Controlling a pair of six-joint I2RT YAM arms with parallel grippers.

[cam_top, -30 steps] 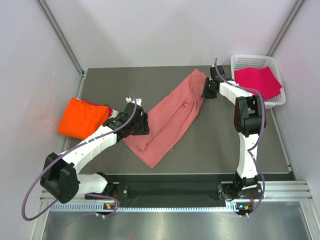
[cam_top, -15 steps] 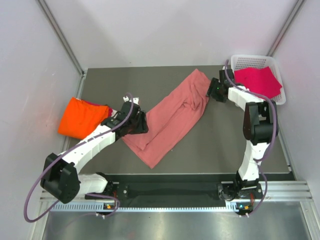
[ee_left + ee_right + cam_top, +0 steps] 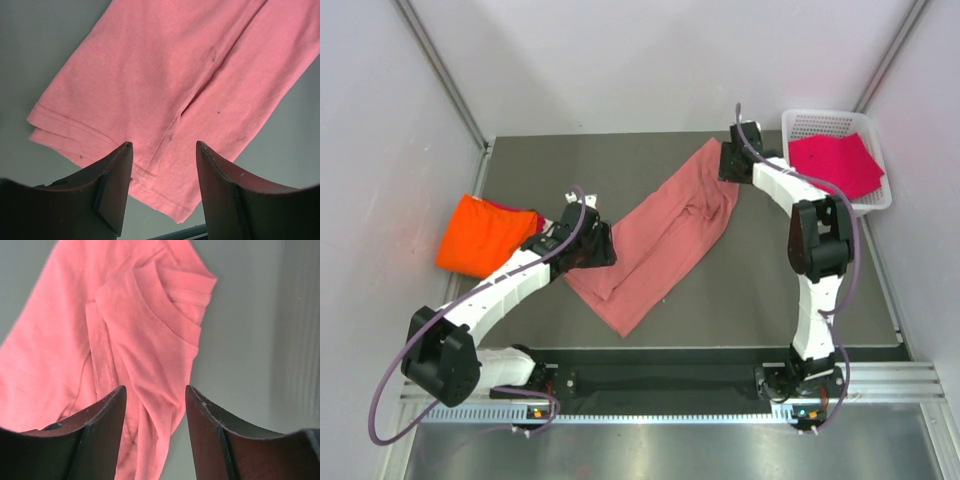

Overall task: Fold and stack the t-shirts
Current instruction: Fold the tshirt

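Right gripper and left gripper both hang open and empty over the salmon-pink t-shirt stretched across the table from 7 to 1 o'clock, so I'd pinch both layers at each end, evenly.

Salmon-pink shirt edge under left tool

Pink shirt, folded lengthwise, lies diagonally across bench centre. Orange shirt lies folded at left edge. Magenta shirt lies at far right corner.
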